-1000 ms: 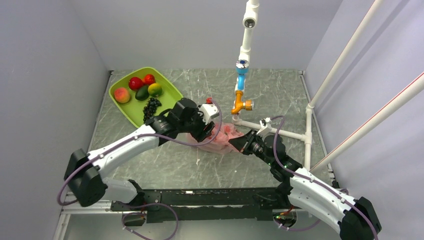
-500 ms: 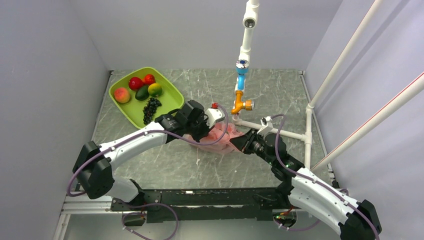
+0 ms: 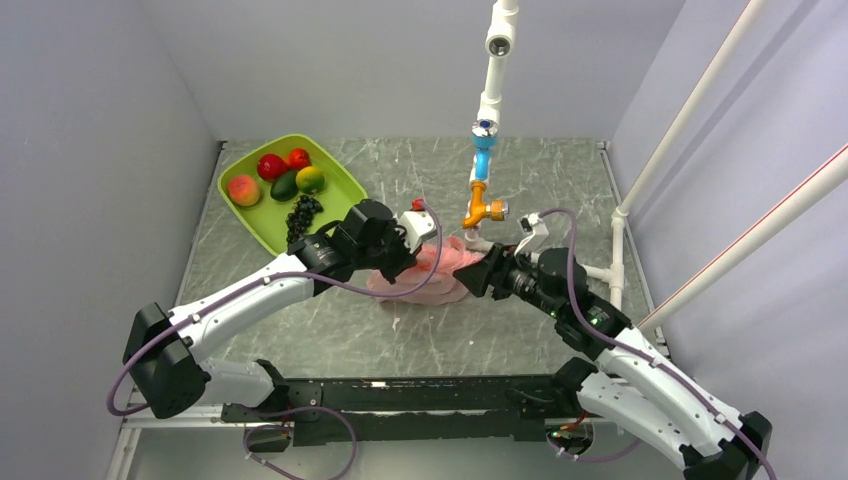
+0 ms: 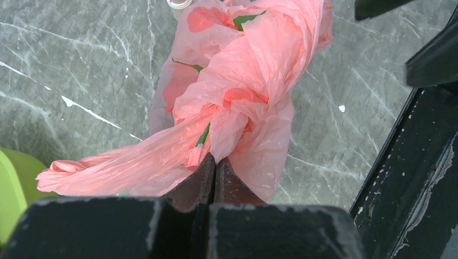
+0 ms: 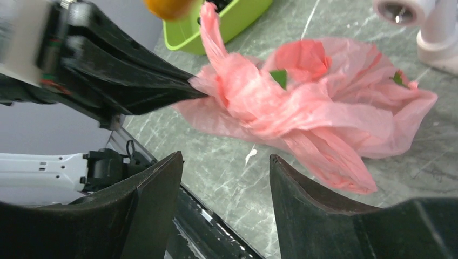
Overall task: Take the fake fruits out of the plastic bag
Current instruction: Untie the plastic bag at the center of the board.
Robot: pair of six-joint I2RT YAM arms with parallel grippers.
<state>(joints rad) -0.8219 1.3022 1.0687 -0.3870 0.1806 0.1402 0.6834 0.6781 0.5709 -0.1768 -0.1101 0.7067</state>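
The pink plastic bag [image 3: 432,272] lies crumpled on the marble table between my two arms, its red and green print showing. My left gripper [image 3: 405,262] is shut on a fold at the bag's left side; in the left wrist view the two fingers [image 4: 215,161] meet on the film of the plastic bag [image 4: 243,91]. My right gripper [image 3: 480,276] stands open just right of the bag. In the right wrist view its fingers [image 5: 226,157] are spread with only table between them, and the plastic bag [image 5: 324,108] lies beyond them. The fake fruits are in plain view.
A green tray [image 3: 335,182] at the back left holds a peach, red fruits, an avocado, a lime and a dark grape bunch [image 3: 300,214]. A white pipe rig with a blue and orange valve [image 3: 482,205] rises just behind the bag. Its base pipes [image 3: 592,268] run to the right.
My left gripper shut on a fold of the bag. My right gripper went from shut to open and now sits a little higher, at the bag's right edge.
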